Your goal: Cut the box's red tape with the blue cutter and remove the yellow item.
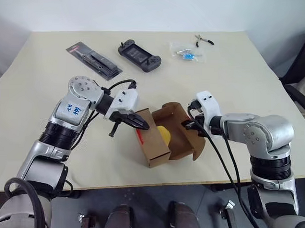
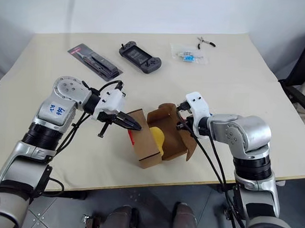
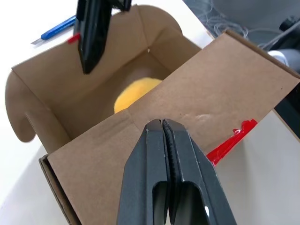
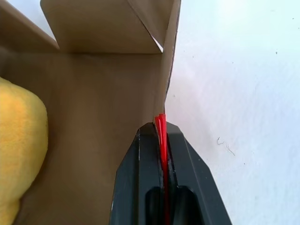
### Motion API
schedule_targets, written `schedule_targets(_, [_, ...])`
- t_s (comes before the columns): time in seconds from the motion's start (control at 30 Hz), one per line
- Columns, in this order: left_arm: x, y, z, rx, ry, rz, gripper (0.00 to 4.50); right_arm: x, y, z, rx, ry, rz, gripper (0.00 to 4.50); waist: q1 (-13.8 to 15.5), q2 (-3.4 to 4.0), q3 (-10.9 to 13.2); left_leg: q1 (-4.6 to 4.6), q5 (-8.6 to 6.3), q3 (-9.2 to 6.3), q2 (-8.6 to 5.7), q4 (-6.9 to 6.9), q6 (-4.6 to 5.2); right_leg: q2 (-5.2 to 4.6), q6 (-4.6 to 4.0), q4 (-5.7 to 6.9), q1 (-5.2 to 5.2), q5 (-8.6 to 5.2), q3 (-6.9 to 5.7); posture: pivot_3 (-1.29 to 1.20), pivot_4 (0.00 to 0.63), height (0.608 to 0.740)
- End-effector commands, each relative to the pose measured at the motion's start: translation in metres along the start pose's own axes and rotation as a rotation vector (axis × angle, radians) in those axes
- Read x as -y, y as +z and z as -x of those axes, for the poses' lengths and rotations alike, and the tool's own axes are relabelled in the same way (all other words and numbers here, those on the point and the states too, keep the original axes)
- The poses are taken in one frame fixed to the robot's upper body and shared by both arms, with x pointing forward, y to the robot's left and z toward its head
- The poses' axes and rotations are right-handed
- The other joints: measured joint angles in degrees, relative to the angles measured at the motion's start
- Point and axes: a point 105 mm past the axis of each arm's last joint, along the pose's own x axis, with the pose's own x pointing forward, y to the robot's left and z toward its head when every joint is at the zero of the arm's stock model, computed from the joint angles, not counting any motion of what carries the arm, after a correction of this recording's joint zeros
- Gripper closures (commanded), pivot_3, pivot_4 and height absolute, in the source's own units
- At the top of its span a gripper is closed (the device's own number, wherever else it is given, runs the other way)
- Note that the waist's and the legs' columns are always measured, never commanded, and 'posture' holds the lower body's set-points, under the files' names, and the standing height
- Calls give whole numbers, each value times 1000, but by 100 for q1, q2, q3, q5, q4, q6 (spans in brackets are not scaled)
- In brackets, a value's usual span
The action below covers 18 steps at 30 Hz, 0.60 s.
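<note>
Left wrist view: smooth black left pincer (image 3: 162, 125) pressed together above open brown cardboard box (image 3: 197, 108) holding fuzzy rounded yellow lump (image 3: 133, 92); right pincer (image 4: 160, 129) clamps glossy red tape (image 4: 161, 136).

Blue handwritten marks on left arm (image 1: 72, 109), illegible.

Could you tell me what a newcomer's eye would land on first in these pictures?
Probably the open box near the table's front edge, with the yellow item sitting inside it. The left gripper is shut on one flap, and the right gripper is shut on the opposite wall, where red tape shows between its fingers. A black handheld console lies at the far side of the table.
</note>
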Motion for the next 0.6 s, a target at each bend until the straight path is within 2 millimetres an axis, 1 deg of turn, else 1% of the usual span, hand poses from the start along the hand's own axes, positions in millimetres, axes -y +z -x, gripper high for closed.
schedule_targets(0.03, [21, -25, -10, -86, -74, 71, 4457, -3, 22, 16, 92, -3, 6, 4500, 1, 2, -2, 2, 0, 0, 0, 0, 0, 0, 0, -1, 2, 0, 1, 0, 150, 740])
schedule_targets(0.2, [30, -29, -8, -104, -71, 86, 4457, -3, 27, 22, 120, 4, -31, 4500, 6, 5, -4, 11, 0, -1, 0, 0, 0, 0, 0, -3, 15, 0, 1, 0, 150, 740])
schedule_targets(0.33, [41, -33, -4, -132, -68, 107, 4457, -1, 37, 28, 177, 10, -68, 4500, 4, 9, -6, 14, 0, -1, 0, 0, 0, 0, 0, -4, 17, 0, 1, 0, 150, 740])
schedule_targets(0.6, [53, -38, -4, -138, -42, 160, 4457, -7, 43, 28, 251, 62, -156, 4500, 44, 13, -10, 17, 0, -5, 0, 7, 0, 0, 0, -6, 30, 0, 3, 0, 150, 740])
